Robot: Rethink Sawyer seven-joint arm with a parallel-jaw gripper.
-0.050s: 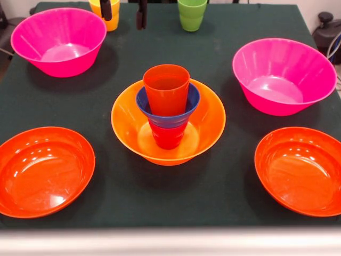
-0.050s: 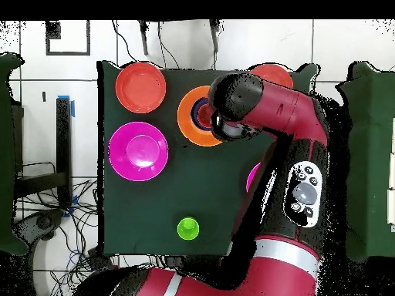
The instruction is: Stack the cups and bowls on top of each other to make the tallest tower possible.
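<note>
Tower (image 1: 167, 114) sits mid-frame in the front view on the dark green worktop (image 1: 224, 192): large orange bowl (image 1: 200, 133) as base, red cup (image 1: 168, 136) upright inside it, small blue bowl (image 1: 189, 104) on the cup, orange cup (image 1: 166, 88) upright in the blue bowl. All glossy plastic. Pink bowls upper left (image 1: 58, 41) and right (image 1: 284, 76), shallow red-orange bowls lower left (image 1: 45, 170) and lower right (image 1: 301, 169), all well apart from the tower. Green cup (image 1: 192, 14) and yellow cup (image 1: 109, 16) at top edge, both cropped. My claw (image 1: 123, 13) shows only two dark tips at top edge, apart from each other, holding nothing; the tip on the picture's left overlaps the yellow cup. Overhead, my arm (image 2: 285, 116) hides the right part of the tower and most of the right-side bowls.
</note>
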